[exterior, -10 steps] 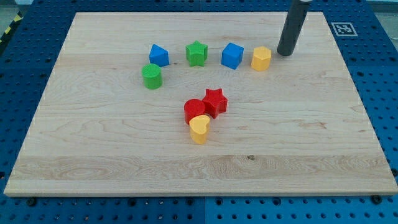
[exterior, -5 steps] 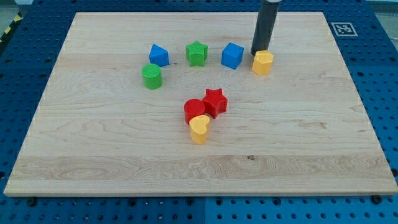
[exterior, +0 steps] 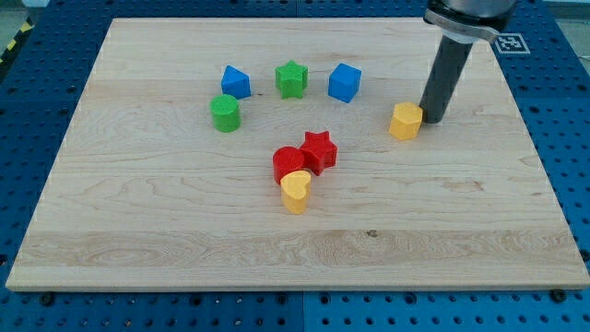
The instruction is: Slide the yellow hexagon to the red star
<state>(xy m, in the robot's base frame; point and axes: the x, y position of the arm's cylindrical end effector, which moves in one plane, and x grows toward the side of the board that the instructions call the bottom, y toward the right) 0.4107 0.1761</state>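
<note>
The yellow hexagon (exterior: 405, 121) lies on the wooden board (exterior: 184, 240), right of centre. My tip (exterior: 430, 121) stands just at its right side, touching or nearly touching it. The red star (exterior: 319, 150) lies near the middle of the board, to the left of and a little below the hexagon, about a block's width of gap between them. The star touches a red cylinder (exterior: 289, 164) on its lower left.
A yellow heart (exterior: 296, 192) sits against the red cylinder's lower side. Along the top are a blue block (exterior: 235, 82), a green star (exterior: 291, 79) and a blue cube (exterior: 344, 82). A green cylinder (exterior: 225, 113) lies under the blue block.
The tip swung from right of the hexagon to above it, then down to its right side. The yellow hexagon slid down and slightly right, away from the blue cube.
</note>
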